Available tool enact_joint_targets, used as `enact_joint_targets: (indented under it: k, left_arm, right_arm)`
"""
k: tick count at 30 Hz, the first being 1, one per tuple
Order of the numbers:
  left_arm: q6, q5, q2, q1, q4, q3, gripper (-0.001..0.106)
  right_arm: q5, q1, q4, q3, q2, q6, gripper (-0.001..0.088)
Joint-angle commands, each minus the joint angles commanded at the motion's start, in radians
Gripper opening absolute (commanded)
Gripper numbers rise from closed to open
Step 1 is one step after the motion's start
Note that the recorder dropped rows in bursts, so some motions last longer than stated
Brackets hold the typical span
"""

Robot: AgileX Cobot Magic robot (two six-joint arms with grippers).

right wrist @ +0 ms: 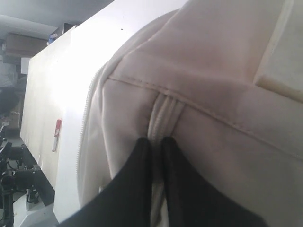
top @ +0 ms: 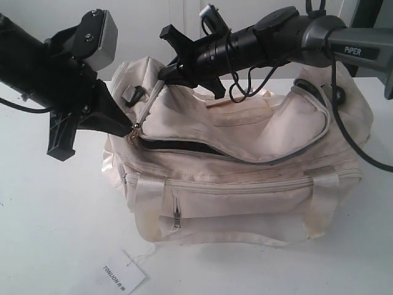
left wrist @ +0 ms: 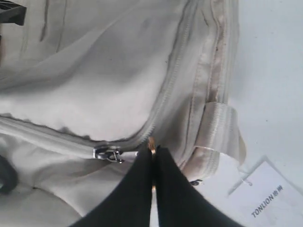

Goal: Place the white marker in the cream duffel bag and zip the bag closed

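Left hand pinches zip pull on the cream duffel bag.

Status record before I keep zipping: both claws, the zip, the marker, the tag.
left claw: shut on zip pull
right claw: pinching ribbed cream strip on cream duffel bag
main zip: partly open, dark gap showing
white marker: not visible in any view
TONLION tag: on table in front of bag
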State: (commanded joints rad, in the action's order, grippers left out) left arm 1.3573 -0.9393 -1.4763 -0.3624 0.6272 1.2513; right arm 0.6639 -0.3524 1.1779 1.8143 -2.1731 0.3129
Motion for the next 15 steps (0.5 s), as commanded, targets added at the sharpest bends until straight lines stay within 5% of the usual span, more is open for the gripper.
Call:
enact_joint_targets:
  k: [15]
  left_arm:
    - [-0.022, -0.090, 0.000, 0.000, 0.131, 0.000, 0.000]
  right_arm:
    - [-0.008, 0.000, 0.000, 0.000, 0.000, 0.000, 0.0000]
